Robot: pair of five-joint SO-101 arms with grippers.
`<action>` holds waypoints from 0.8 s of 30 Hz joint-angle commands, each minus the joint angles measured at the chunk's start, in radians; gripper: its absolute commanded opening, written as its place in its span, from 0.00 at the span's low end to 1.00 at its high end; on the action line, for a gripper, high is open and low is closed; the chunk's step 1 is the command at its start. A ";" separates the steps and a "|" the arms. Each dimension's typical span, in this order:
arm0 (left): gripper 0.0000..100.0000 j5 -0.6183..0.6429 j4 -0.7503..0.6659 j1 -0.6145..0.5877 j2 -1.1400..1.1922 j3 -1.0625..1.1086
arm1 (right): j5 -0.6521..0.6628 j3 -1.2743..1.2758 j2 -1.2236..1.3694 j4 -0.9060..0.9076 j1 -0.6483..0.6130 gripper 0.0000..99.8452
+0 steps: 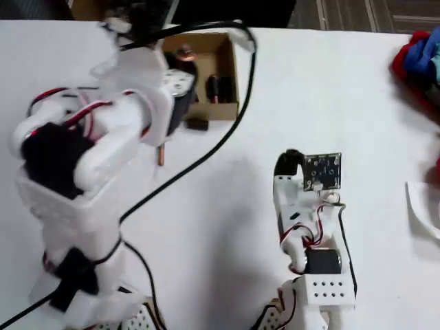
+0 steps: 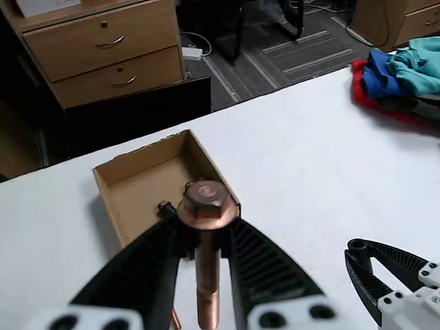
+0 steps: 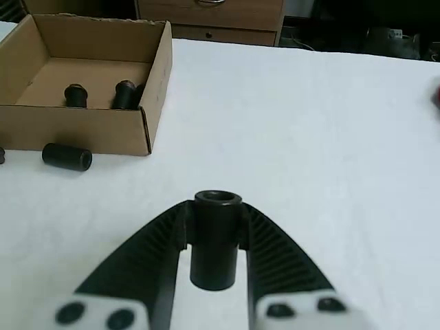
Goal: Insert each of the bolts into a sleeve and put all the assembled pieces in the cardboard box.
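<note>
Okay, left gripper (image 2: 206, 230): clamped on a copper bolt (image 2: 205, 261), head up, near the cardboard box (image 2: 113, 168)
Right gripper (image 3: 215, 212): pinching a black sleeve (image 3: 215, 247) upright over the table (image 3: 309, 124), well apart from the box
Box: three dark pieces (image 3: 75, 95) inside, and a loose sleeve (image 3: 67, 157) lying just beside its wall

light: bright, even, from overhead | tabletop (image 1: 227, 103): glares near-white in the high view | shadows: soft grey patch toward 6 o'clock (edges diffuse) | left wrist view: floor (image 2: 275, 62) dim at 12 o'clock; bolt (image 2: 203, 199) head shows a dull sheen
</note>
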 commanded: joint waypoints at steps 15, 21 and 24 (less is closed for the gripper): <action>0.03 -0.132 -1.286 0.064 -0.453 1.365 | 0.015 0.034 -0.018 -0.102 -0.091 0.02; 0.03 -0.163 -1.393 0.190 -0.456 1.484 | 0.015 0.121 -0.021 -0.252 -0.154 0.02; 0.03 -0.232 -1.396 0.210 -0.460 1.524 | 0.017 0.132 -0.024 -0.266 -0.160 0.02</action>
